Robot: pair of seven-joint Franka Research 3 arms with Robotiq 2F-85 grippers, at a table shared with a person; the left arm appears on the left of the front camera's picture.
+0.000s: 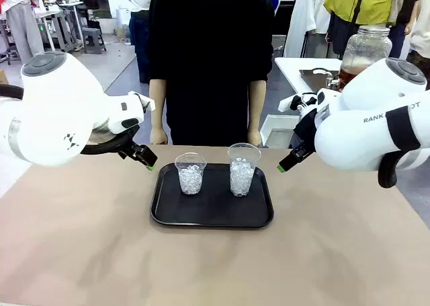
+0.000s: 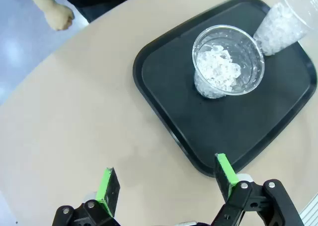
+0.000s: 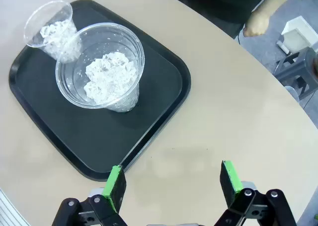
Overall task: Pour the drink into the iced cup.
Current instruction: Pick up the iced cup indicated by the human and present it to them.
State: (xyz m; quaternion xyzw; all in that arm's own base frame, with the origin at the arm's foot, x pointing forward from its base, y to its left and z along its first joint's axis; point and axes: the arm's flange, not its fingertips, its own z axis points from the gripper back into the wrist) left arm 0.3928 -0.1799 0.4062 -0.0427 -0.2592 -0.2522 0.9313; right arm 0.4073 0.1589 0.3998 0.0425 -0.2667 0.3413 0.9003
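The left arm point(image 1: 67, 111) is white, smooth and rounded, and its black jaws with green pads stand wide apart and empty, above the bench point(image 1: 80, 252) near the left edge of the tray point(image 1: 168, 215). The bench has a flat, matte, light-brown top. The tray is black, rectangular with rounded corners and a low raised rim, and it looks a little glossy.

Two clear plastic cups stand upright on the tray, apart from each other. Each is round and narrower at the bottom. The left cup point(image 1: 191, 175) and the right cup point(image 1: 242, 170) both hold white crushed ice, and neither holds brown liquid.

The right arm point(image 1: 376, 118) is also white. Its jaws are apart and empty too, above the bench just beside the right edge of the tray.

Behind this arm, on a white table point(image 1: 295, 67), stands a big round jar point(image 1: 366, 47) of clear glass or plastic. The drink point(image 1: 349, 70) is in its lower part, translucent amber-brown. The arm hides the base of the jar.
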